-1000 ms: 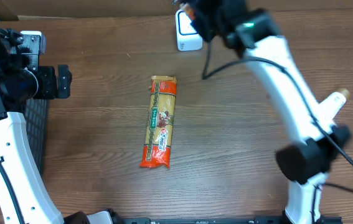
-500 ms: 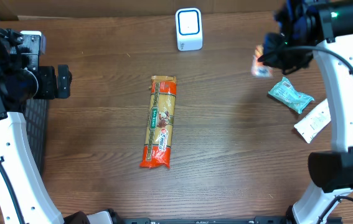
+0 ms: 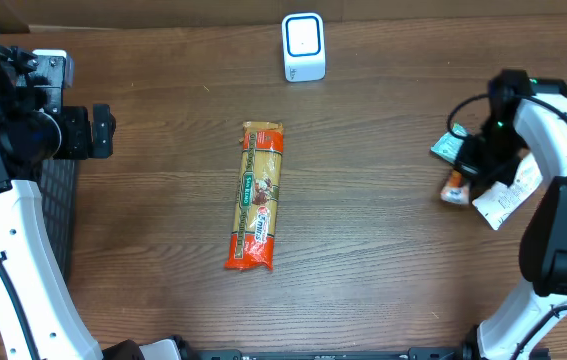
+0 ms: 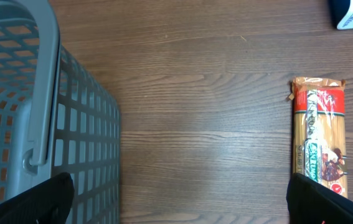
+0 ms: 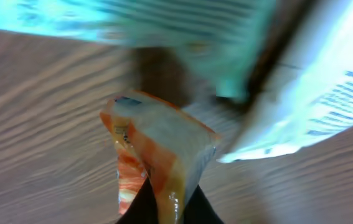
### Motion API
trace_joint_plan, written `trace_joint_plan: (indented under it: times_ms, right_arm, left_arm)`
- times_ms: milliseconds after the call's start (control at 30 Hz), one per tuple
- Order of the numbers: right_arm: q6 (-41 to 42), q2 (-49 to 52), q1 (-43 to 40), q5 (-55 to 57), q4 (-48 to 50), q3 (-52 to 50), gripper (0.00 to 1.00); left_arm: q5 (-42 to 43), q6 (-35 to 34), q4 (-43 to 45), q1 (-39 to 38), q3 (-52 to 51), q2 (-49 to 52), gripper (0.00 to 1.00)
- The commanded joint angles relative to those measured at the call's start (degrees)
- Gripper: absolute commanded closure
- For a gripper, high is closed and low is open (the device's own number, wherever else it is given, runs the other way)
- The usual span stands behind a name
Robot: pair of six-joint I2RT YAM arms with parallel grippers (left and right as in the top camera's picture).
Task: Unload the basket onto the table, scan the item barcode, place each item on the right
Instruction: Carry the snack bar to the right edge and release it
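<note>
Overhead view, wooden worktop (image 3: pixel 363 280), two arms in frame.

1. My right pincer (image 3: pixel 461 178) stands at the 3 o'clock side of the worktop. It is pinching a small orange sachet (image 3: pixel 452 191). The right wrist view confirms this: the sachet's lower edge sits between my two dark fingertips (image 5: pixel 132 216) and the rest of it rises away from them. I cannot tell whether the sachet touches the wood.

2. A teal packet (image 3: pixel 451 148) lies just beside the sachet, toward 12 o'clock from it. A white packet (image 3: pixel 508 195) lies just beside it toward 3 o'clock. In the wrist view both are blurred, and their print cannot be read.

3. The scanner (image 3: pixel 303 47), a white upright unit, stands at the 12 o'clock edge of the worktop, well apart from the sachet.

4. A long pasta packet (image 3: pixel 258 195) lies flat near the middle of the worktop. It runs from 12 to 6 o'clock with its orange end at 6. Nothing touches it.

5. My left pincer (image 3: pixel 101 130) is at the 9 o'clock side, spread wide and holding nothing. In the left wrist view its fingers (image 4: pixel 51 199) show in the two lower corners. A grey mesh basket (image 3: pixel 58 205) sits beneath that arm at the 9 o'clock edge.
</note>
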Motion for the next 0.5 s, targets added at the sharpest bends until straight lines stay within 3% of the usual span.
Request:
trace_joint_plan:
  times_ms: [0, 67, 133, 467]
  right_arm:
    - [0.3, -0.9, -1.2, 0.9, -0.2, -0.4, 0.71]
    - [-1.4, -1.2, -1.2, 0.4, -1.0, -0.1, 0.5]
    - [-2.9, -1.9, -0.8, -1.2, -1.0, 0.1, 0.44]
    - [-5.2, -9.6, 2.6, -20.9, 0.4, 6.9, 0.44]
  left_arm:
    - [-0.4, 0.7, 0.2, 0.2, 0.0, 0.3, 0.0]
    - [-0.4, 0.7, 0.2, 0.2, 0.0, 0.3, 0.0]
    - [-0.4, 0.7, 0.2, 0.2, 0.0, 0.3, 0.0]
    - [-0.4, 0.7, 0.2, 0.1, 0.0, 0.3, 0.0]
